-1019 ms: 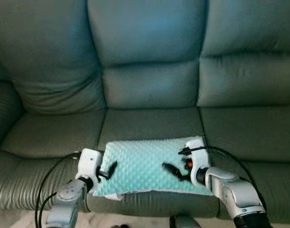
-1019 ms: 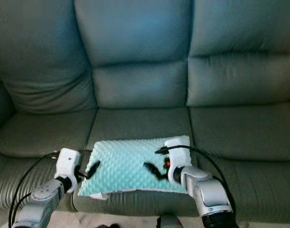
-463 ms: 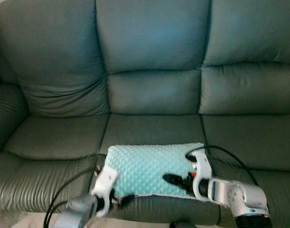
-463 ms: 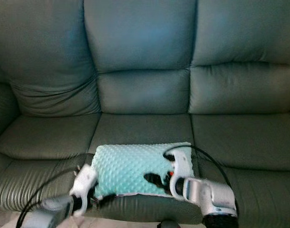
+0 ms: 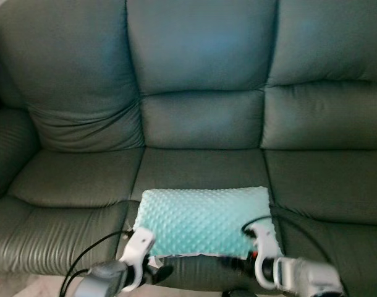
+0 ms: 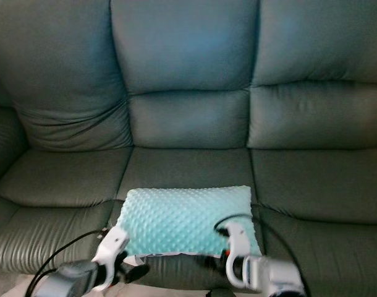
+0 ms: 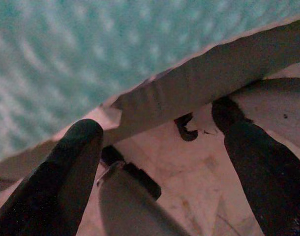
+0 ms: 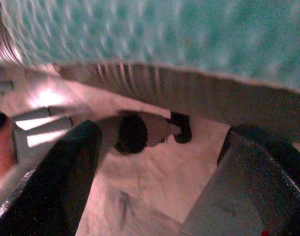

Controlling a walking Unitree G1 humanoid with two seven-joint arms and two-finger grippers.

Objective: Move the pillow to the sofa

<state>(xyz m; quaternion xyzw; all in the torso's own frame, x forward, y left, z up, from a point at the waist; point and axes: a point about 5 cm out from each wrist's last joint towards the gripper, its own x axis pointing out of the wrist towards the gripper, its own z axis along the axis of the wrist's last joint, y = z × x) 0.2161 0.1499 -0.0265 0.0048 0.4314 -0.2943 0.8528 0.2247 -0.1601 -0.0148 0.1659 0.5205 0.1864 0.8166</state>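
Sofa point(image 5: 201, 111): dark green leather, 3 seats.
Pillow point(image 5: 204, 219): teal, dotted, flat on mid seat nr front edge; looks placed, task prob. done.
Left pincer point(image 5: 156, 274): below seat front, fingers spread, holding nothing.
Right pincer point(image 5: 238, 265): same, released.
Writing: none legible.

A dark green leather sofa point(image 5: 201, 111) with three seats and three back cushions spans the room. A mint-green, dimpled pillow point(image 5: 204, 221) lies flat on the middle seat cushion, at its front edge, its long side running along the sofa's front.
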